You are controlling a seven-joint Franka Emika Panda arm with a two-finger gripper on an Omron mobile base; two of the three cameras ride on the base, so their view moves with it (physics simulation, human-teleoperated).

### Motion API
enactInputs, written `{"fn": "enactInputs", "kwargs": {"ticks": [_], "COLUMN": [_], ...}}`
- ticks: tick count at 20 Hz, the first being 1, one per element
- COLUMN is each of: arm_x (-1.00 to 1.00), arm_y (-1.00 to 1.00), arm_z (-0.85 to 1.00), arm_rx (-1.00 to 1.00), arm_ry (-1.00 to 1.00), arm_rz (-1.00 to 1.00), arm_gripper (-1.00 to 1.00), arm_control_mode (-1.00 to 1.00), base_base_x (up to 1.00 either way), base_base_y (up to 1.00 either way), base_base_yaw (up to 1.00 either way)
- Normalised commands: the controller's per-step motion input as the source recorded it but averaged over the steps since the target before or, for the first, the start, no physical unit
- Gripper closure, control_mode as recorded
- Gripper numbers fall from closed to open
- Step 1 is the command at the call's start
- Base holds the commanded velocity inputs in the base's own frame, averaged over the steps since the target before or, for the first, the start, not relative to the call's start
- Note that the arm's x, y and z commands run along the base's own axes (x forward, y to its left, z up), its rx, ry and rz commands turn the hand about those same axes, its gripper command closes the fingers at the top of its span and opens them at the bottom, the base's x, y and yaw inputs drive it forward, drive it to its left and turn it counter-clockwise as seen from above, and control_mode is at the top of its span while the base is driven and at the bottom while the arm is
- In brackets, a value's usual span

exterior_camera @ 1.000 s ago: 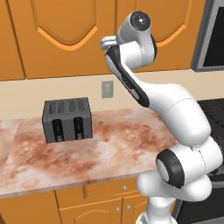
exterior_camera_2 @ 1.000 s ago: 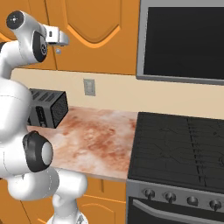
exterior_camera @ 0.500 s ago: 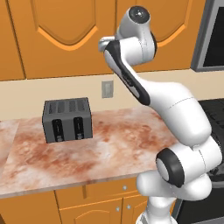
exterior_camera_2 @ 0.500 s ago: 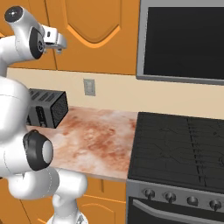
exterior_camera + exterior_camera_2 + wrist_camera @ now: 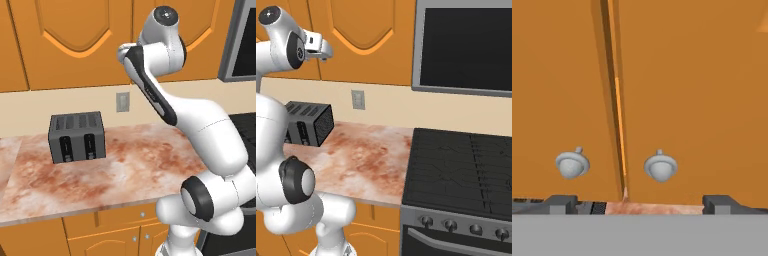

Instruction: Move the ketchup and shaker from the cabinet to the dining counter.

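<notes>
I see the cabinet (image 5: 687,90) in flat orange, its two knobs (image 5: 660,167) pale silver-grey. Below the cabinet, the table (image 5: 125,170) is mottled red-brown and white marble. On that table the toaster (image 5: 76,136) is dark grey with black slots. Right of the toaster, the stove (image 5: 461,170) is black, and the wall outlet (image 5: 122,102) is grey on beige.

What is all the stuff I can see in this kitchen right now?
cabinet: one, orange, on the wall above the worktop, doors shut
knobs: two, silver, low on the doors, one each side of the seam
toaster: one, dark grey, on the worktop
worktop: one, red-brown and white marble
wall socket: one, grey, behind the worktop
stove: one, black, right of the worktop
gripper: one, dark fingertips, open, facing the cabinet doors
</notes>
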Motion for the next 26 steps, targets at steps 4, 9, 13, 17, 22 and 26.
{"fn": "enactInputs", "kwargs": {"ticks": [4, 9, 13, 17, 22, 26], "arm_x": [-0.06, 0.26, 0.49, 0.41, 0.19, 0.04], "arm_y": [-0.28, -0.15, 0.0, 0.0, 0.05, 0.14], "arm_z": [-0.16, -0.13, -0.04, 0.0, 0.01, 0.03], "arm_rx": [0.0, 0.0, 0.01, 0.0, 0.0, 0.03], "arm_ry": [0.0, -0.01, 0.0, 0.0, 0.0, 0.0], "arm_rz": [-0.01, 0.0, 0.0, 0.0, 0.0, -0.01], "arm_gripper": [-1.0, -1.0, -1.0, -1.0, -1.0, -1.0], "arm_control_mode": [-1.0, -1.0, -1.0, -1.0, -1.0, -1.0], "base_base_x": [0.0, 0.0, 0.0, 0.0, 0.0, 0.0], "base_base_y": [0.0, 0.0, 0.0, 0.0, 0.0, 0.0], "base_base_yaw": [0.0, 0.0, 0.0, 0.0, 0.0, 0.0]}}
